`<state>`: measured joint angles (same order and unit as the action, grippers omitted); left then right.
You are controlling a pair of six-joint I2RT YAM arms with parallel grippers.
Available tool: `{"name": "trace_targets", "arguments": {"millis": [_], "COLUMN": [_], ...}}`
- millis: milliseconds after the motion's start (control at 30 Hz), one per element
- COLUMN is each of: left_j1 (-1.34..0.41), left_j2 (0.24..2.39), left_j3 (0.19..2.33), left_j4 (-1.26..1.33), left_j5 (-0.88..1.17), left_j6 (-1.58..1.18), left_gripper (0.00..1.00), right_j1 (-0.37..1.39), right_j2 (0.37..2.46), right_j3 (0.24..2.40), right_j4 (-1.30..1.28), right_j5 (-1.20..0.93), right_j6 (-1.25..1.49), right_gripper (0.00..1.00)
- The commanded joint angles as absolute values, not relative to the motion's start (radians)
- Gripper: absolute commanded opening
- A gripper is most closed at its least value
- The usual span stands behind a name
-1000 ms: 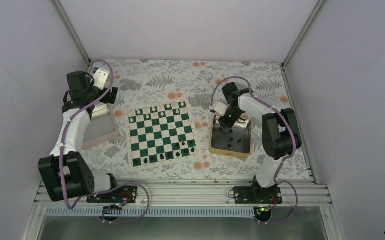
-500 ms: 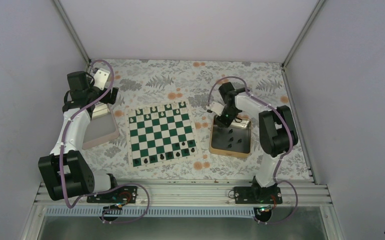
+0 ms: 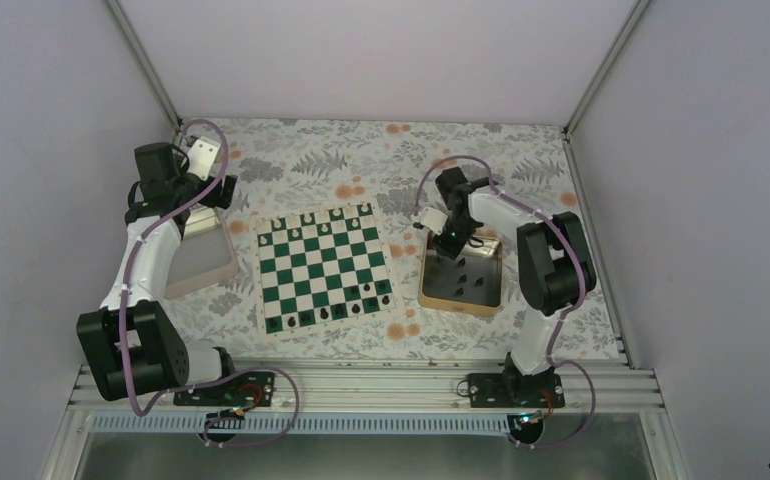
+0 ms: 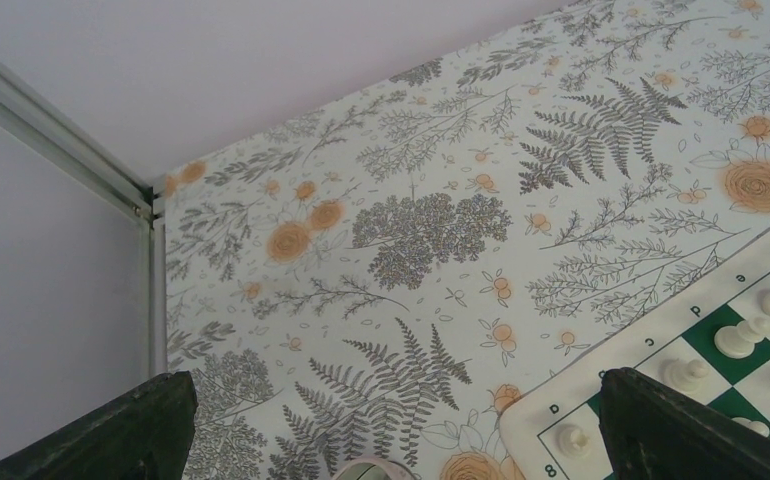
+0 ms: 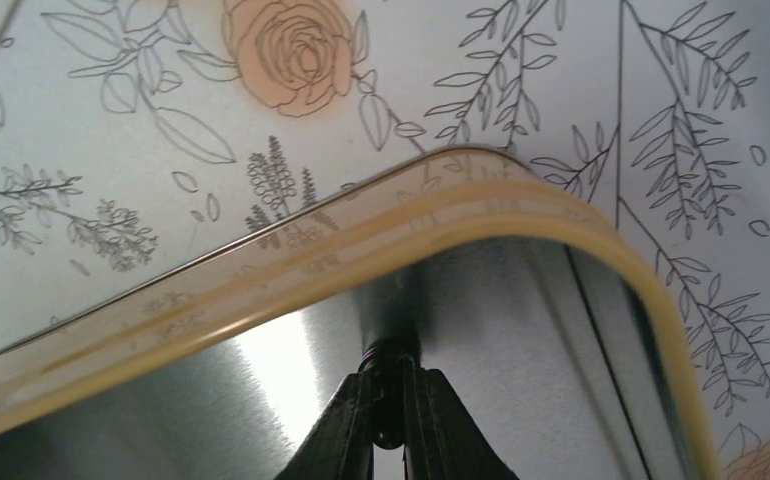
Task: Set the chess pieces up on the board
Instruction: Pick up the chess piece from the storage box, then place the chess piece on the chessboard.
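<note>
The board (image 3: 321, 262) lies mid-table, green and white. Several black chess pieces (image 3: 339, 311) stand along its near rows, and small white figures (image 3: 307, 219) line its far row. More black pieces (image 3: 476, 282) lie in the gold tray (image 3: 458, 303). My right gripper (image 3: 451, 240) is down in that tray's far left corner. In the right wrist view the right gripper (image 5: 391, 410) is shut on a small black chess piece (image 5: 391, 360) over the tray's shiny floor, close to the rim (image 5: 361, 250). My left gripper (image 4: 401, 440) hangs open and holds nothing, left of the board's far corner (image 4: 561, 420).
A pinkish-rimmed tray (image 3: 201, 262) sits left of the board, under the left arm. The floral cloth (image 3: 361, 160) covers the table between the enclosure walls. White figures (image 4: 746, 335) show at the right edge of the left wrist view.
My right gripper has shifted slightly left toward the tray's far corner, and its jaws have closed on a black piece. The left arm has not moved.
</note>
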<state>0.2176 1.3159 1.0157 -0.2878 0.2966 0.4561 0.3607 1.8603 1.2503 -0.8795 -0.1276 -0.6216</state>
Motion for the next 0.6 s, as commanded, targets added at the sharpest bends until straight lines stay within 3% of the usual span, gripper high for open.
{"name": "trace_targets", "arguments": {"millis": [0, 267, 567], "left_j1": [0.222, 0.222, 0.222], "left_j2": [1.315, 1.318, 1.315], "left_j3": [1.012, 1.021, 1.036], "left_j4": [-0.293, -0.291, -0.312], "left_j5": [0.304, 0.302, 0.275], "left_j6": [0.459, 0.457, 0.456], "left_gripper": [1.00, 1.00, 1.00], "right_j1": [0.397, 0.607, 0.910], "right_j2": [1.792, 1.765, 2.095], "right_j3": [1.285, 1.547, 2.077], "right_j4": [-0.933, -1.125, -1.231], "right_j5": [-0.105, -0.005, -0.073], "right_j6": [-0.601, -0.565, -0.636], "right_gripper": [0.04, 0.05, 0.04]}}
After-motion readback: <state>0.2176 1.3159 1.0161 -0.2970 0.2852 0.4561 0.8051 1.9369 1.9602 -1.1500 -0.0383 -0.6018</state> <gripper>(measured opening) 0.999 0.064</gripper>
